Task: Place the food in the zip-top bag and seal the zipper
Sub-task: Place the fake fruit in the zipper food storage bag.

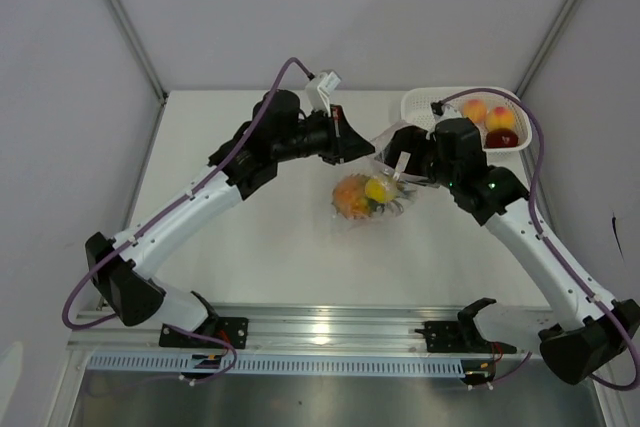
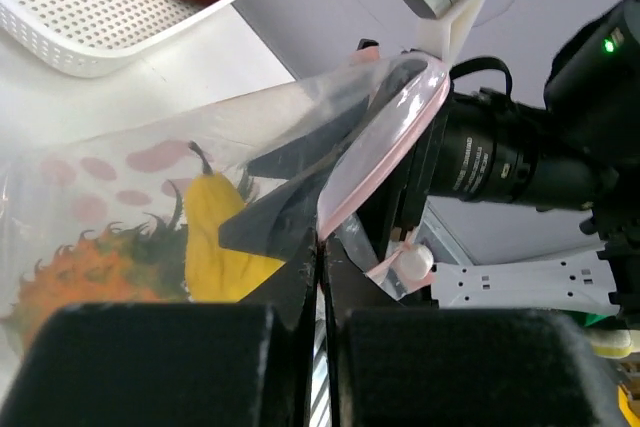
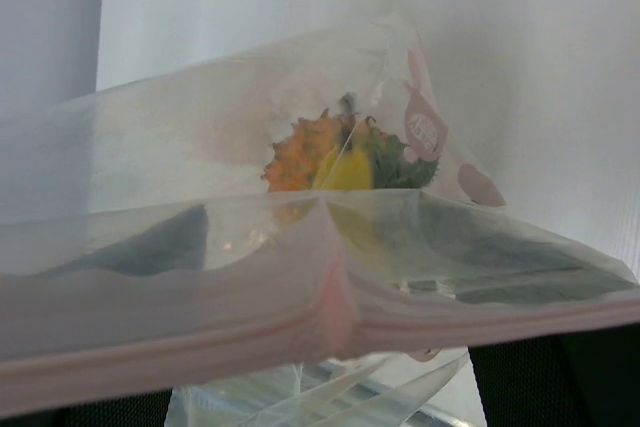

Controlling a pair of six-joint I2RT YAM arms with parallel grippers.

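L grip shut; R grip seemingly open.

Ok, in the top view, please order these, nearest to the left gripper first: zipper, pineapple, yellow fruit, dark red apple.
1. Zipper, in the left gripper's jaws.
2. Pineapple and yellow fruit, inside the bag, too close to call.
3. Dark red apple, in the basket, far right.

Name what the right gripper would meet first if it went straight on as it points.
The zipper of the bag, stretched across just ahead, though depth is unclear.
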